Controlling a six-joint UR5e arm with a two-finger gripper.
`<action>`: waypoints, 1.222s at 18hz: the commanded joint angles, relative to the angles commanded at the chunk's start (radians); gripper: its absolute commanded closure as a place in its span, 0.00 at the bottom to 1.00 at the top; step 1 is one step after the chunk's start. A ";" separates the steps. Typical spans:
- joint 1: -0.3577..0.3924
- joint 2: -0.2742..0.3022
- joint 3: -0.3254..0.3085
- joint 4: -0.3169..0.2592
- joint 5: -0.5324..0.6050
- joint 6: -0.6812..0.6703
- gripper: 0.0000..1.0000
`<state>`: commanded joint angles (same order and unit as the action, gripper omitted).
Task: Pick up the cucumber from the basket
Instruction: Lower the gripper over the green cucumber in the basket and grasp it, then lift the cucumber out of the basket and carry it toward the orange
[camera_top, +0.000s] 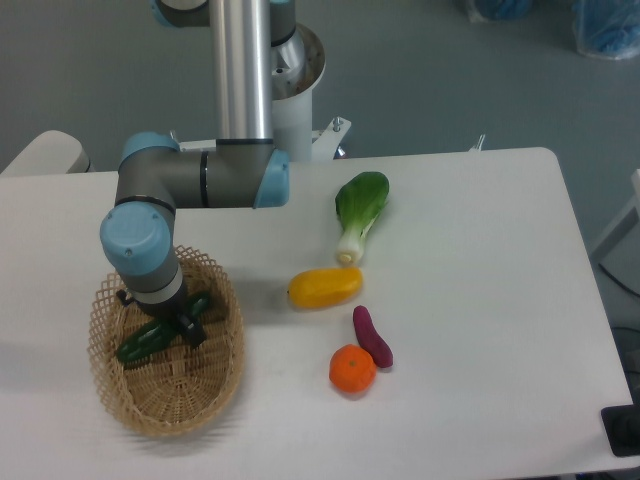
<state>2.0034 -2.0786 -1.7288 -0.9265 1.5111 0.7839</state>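
Jaws: you cannot read their state from this view. Your gripper (190, 322) sits down inside the basket (215, 385), mostly hidden under the wrist housing; dark finger parts show on either side of the cucumber (150, 338), but whether they press on it or stand off is not resolvable

Cucumber position: lying inside the basket, roughly diagonal, lower end toward the left rim, upper end running under the gripper. Appears to rest on the woven floor, not lifted

Handling notes (judgement):
- Slim, stiff, glossy skin. Expect it to be slippery; a light pinch may let it rotate or slide out lengthwise
- Probably light, so weight is not the worry; balance is
- Fingers look placed toward the upper-right end, not mid-length. If you lift from there, the long free end may droop and pivot in the grip. Mid-length hold across the narrow width would be steadier
- Rounded section: close squarely across it, or it may squirt sideways

Basket: light wicker with open looped rim. It could drag or tip if a finger snags the weave on the way up; lift straight

Elsewhere on the table (480, 300), well apart from the basket: bok choy (358, 212), yellow vegetable (325, 287), purple vegetable (372, 336) just beside an orange fruit (352, 369). None are in your lift path

Status: grasp stage, pick not yet shown complete
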 joint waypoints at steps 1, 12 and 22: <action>0.002 0.000 0.002 0.000 -0.020 -0.002 0.00; 0.017 0.044 0.018 -0.011 -0.046 -0.020 0.83; 0.112 0.103 0.116 -0.092 -0.046 -0.006 0.82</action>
<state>2.1153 -1.9758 -1.6124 -1.0184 1.4650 0.7777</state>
